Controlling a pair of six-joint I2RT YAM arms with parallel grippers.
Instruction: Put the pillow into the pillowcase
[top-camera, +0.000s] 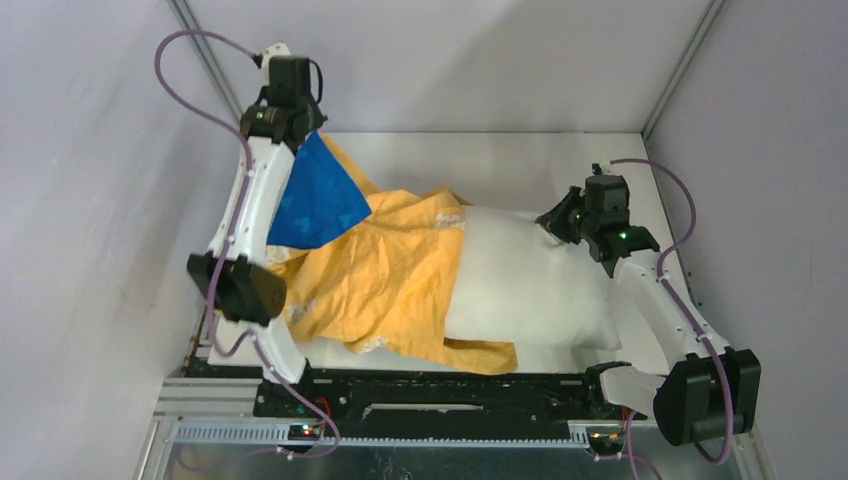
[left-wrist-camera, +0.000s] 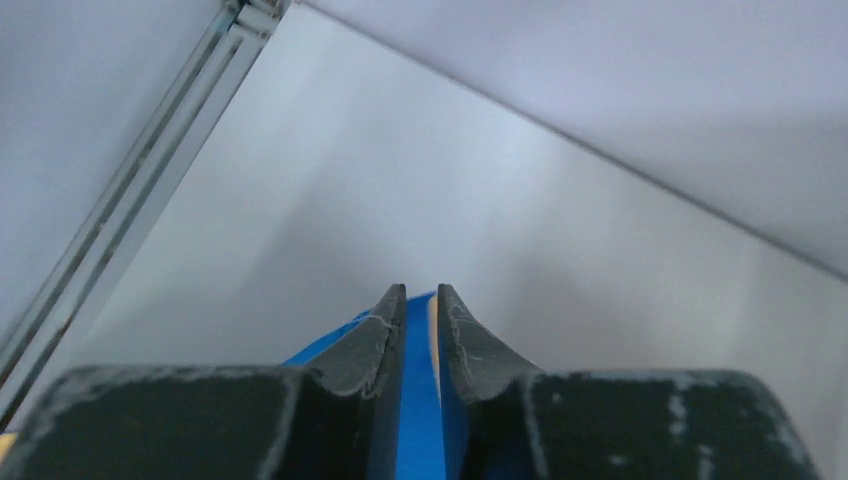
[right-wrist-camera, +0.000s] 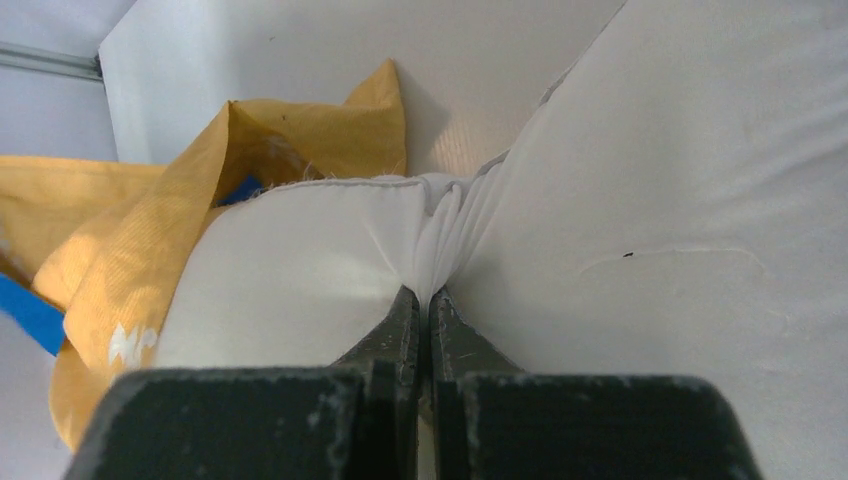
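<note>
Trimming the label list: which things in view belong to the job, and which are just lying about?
Job: pillow; pillowcase; left gripper, pinching the pillowcase; right gripper, pinching the pillow.
Not the job: table; enclosure walls.

Plump white pillow (top-camera: 530, 285) lies flat across the right half of the table, with the fabric midway along its far edge bunched into tight pleats. Limp, crumpled pillowcase (top-camera: 385, 285) lies left of centre, orange-yellow face up with faint white print, draped over the pillow's left end. Its bright blue face shows at the far-left corner, which is pulled up off the table.
</note>
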